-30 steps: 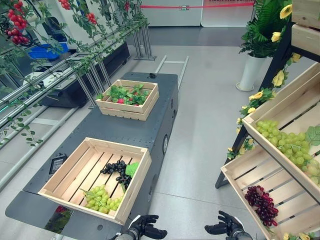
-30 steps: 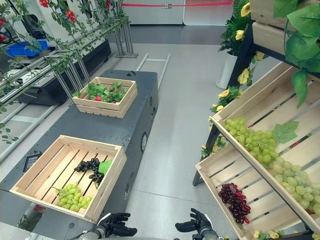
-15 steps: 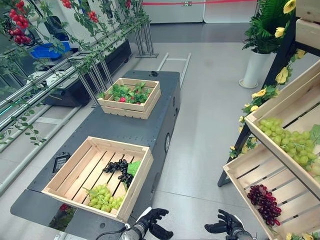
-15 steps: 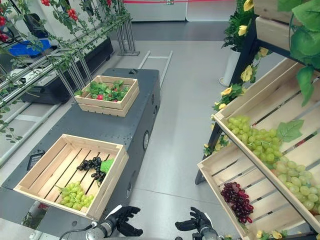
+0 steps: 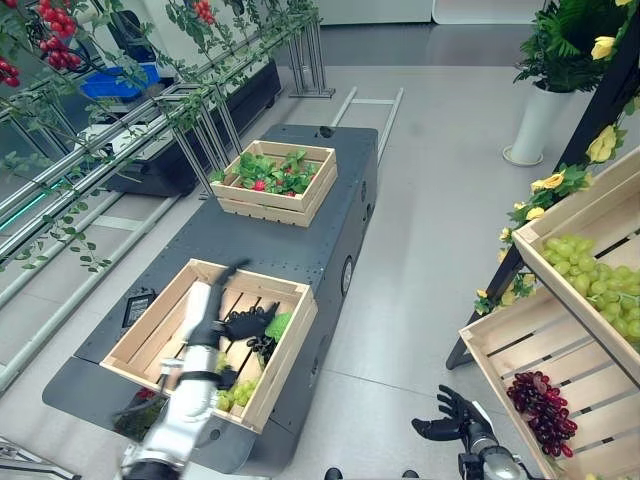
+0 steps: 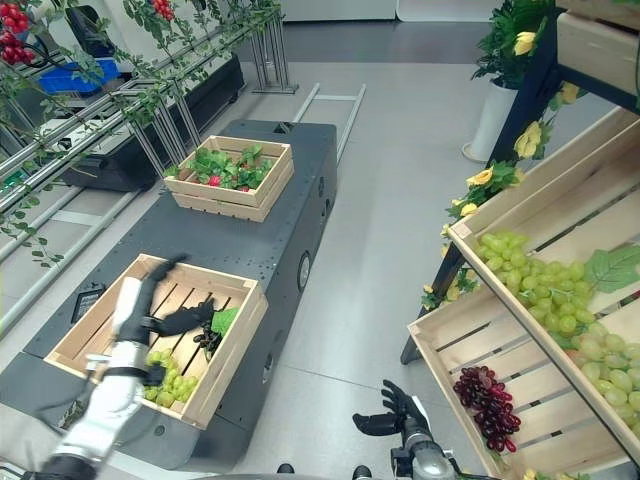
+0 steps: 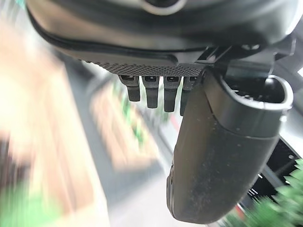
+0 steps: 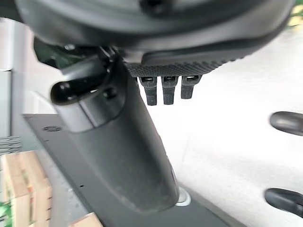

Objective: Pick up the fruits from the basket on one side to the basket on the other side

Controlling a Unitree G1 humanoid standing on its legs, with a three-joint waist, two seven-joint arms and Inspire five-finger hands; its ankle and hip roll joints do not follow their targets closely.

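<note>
At the bottom right of the frame, the right robot hand (image 5: 452, 424) hangs low over the grey floor (image 5: 420, 260) with its fingers spread apart and holding nothing. At the lower left, the left robot hand (image 5: 215, 320) reaches over the near wooden crate (image 5: 295, 340) on the dark tabletop (image 5: 310, 240); its fingers are extended and its thumb stands apart, and it grips nothing. The hand is above the crate's slatted floor, just beside the black grapes (image 5: 262, 345), which lie toward the crate's right wall next to a green leaf (image 5: 279, 324). The green grapes (image 5: 238, 394) lie in the crate's near right corner, partly covered by the forearm. At the right edge of the frame, a slanted wooden shelf (image 5: 520, 360) carries red grapes (image 5: 543, 412) on its lower tier and a heap of light green grapes (image 5: 590, 280) on the tier above. Further back, at upper centre, a smaller crate (image 5: 300, 200) on the same tabletop holds leafy greens and red fruit (image 5: 259, 185).
</note>
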